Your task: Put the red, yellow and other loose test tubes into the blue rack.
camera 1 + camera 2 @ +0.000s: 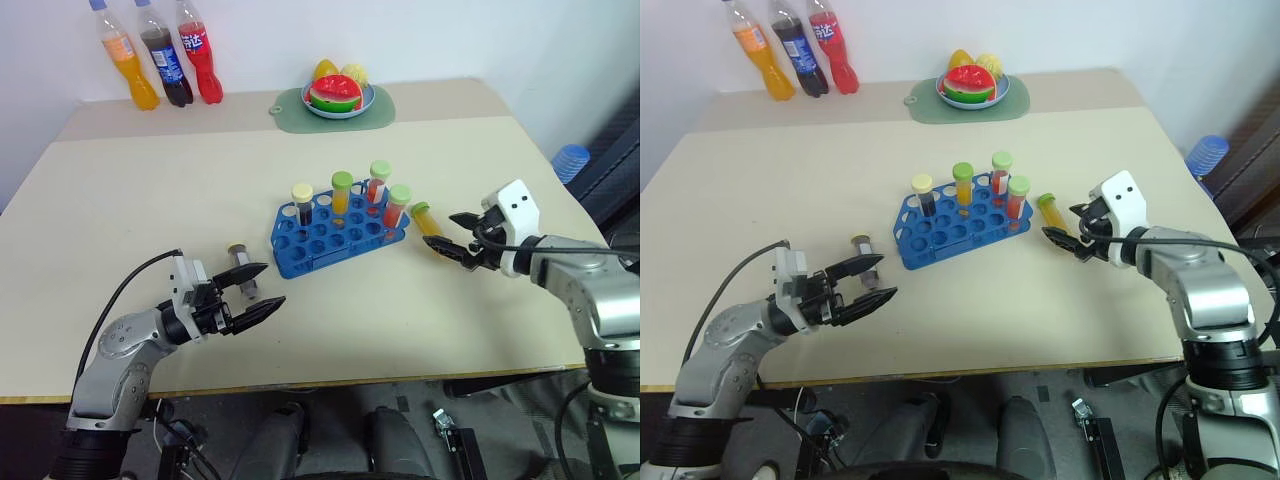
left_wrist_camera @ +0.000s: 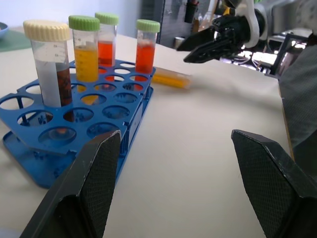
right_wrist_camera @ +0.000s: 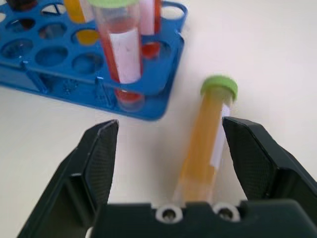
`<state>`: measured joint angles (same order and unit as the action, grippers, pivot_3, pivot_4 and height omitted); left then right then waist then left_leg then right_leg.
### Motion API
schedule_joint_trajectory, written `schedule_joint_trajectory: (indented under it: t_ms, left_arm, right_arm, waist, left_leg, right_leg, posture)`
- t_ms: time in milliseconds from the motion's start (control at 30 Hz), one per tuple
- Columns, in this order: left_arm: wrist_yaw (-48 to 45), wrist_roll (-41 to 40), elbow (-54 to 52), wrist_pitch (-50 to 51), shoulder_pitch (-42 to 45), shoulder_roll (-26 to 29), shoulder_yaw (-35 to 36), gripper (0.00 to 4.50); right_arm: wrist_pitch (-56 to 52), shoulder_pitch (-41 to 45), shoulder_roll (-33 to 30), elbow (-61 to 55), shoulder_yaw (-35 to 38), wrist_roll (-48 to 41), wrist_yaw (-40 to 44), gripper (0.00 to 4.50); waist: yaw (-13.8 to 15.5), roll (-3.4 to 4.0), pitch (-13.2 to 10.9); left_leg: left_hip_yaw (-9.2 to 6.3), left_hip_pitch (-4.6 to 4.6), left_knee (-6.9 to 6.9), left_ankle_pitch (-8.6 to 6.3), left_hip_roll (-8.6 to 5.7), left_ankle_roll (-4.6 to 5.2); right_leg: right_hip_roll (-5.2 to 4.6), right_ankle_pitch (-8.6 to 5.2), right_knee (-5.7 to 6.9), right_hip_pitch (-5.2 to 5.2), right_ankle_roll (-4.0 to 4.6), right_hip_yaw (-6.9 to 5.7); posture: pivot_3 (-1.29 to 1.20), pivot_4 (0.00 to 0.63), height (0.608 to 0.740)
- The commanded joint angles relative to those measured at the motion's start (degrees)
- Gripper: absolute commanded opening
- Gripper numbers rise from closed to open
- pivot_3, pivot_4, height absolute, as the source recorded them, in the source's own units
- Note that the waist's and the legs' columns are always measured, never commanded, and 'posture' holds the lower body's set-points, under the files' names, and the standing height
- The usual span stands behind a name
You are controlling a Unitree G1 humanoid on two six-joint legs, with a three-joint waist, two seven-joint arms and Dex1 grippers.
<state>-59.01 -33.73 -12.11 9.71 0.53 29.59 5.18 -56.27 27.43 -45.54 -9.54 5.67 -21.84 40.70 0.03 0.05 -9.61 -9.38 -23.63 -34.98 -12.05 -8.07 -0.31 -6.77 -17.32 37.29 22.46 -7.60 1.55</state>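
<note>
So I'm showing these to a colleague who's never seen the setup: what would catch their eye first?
Probably the blue rack mid-table, holding four capped tubes of dark, yellow and red liquid. Next, the yellow tube lying loose just to the rack's right, with the right tool open above its near end. Then the three soda bottles at the far left edge and the fruit plate beside them.
</note>
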Motion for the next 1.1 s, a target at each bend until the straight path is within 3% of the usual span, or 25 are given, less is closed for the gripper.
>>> schedule_joint_trajectory:
  t_ms: [33, 367, 667, 767, 900, 1100]
  left_arm:
    - [-0.32, 0.11, -0.54, -0.30, 0.83, -0.26, -0.55, 3.70]
    - [2.43, -0.65, -5.28, 1.49, -1.40, -0.05, -0.54, 3.70]
    - [6.55, -1.41, -11.58, 3.39, -6.13, -0.03, 0.17, 3.70]
    - [7.49, -1.60, -12.64, 3.99, -6.64, -0.10, -0.03, 3.70]
    - [7.90, -1.73, -13.02, 4.44, -6.55, 0.00, -0.17, 3.70]
    - [7.81, -1.77, -12.30, 5.07, -4.85, -0.09, -0.59, 3.70]
  right_arm:
    - [-9.09, 8.99, -1.37, 6.94, -0.67, -0.50, -1.05, 3.67]
    - [-2.05, 27.93, 2.30, 39.50, -16.18, 9.31, 4.90, 3.67]
    - [12.41, 34.97, 7.48, 60.52, -22.01, 18.85, 9.21, 3.67]
    - [16.01, 36.23, 9.23, 64.61, -22.57, 21.63, 9.74, 2.76]
    - [19.38, 37.23, 9.87, 67.12, -23.35, 24.99, 12.20, 0.84]
    - [30.44, 32.71, 2.68, 61.92, -25.51, 31.39, 15.49, 0.82]
  waist:
    - [0.08, -0.01, 0.00]
    - [-0.06, -0.01, -0.01]
    - [-1.03, -0.03, 0.00]
    - [-1.17, -0.06, 0.03]
    - [-1.21, -0.04, 0.04]
    - [-0.55, -0.04, 0.04]
  left_leg:
    - [0.00, -0.02, -0.01, 0.00, 0.00, 0.00]
    - [-0.01, -0.48, -0.05, 0.00, -0.02, 0.00]
    - [-0.02, -0.54, -0.09, 0.05, -0.04, -0.08]
    - [-0.02, -0.47, -0.12, 0.04, -0.04, -0.06]
    - [-0.03, -0.38, -0.10, 0.03, -0.03, -0.05]
    - [-0.02, -0.37, -0.10, 0.04, -0.04, -0.06]
  right_leg:
    - [0.00, 0.00, -0.03, 0.00, 0.00, -0.01]
    - [-0.01, 0.04, -0.09, 0.36, -0.06, -0.08]
    - [0.02, 0.05, -0.03, 0.42, -0.08, -0.08]
    - [0.04, 0.07, 0.00, 0.38, -0.07, -0.07]
    - [0.06, 0.08, 0.02, 0.32, -0.06, -0.06]
    - [0.06, 0.08, 0.03, 0.33, -0.06, -0.05]
  posture:
    - [0.00, 0.150, 0.740]
    - [0.00, 0.150, 0.740]
    - [0.00, 0.150, 0.740]
    - [0.00, 0.150, 0.740]
    - [0.00, 0.150, 0.740]
    - [0.00, 0.150, 0.740]
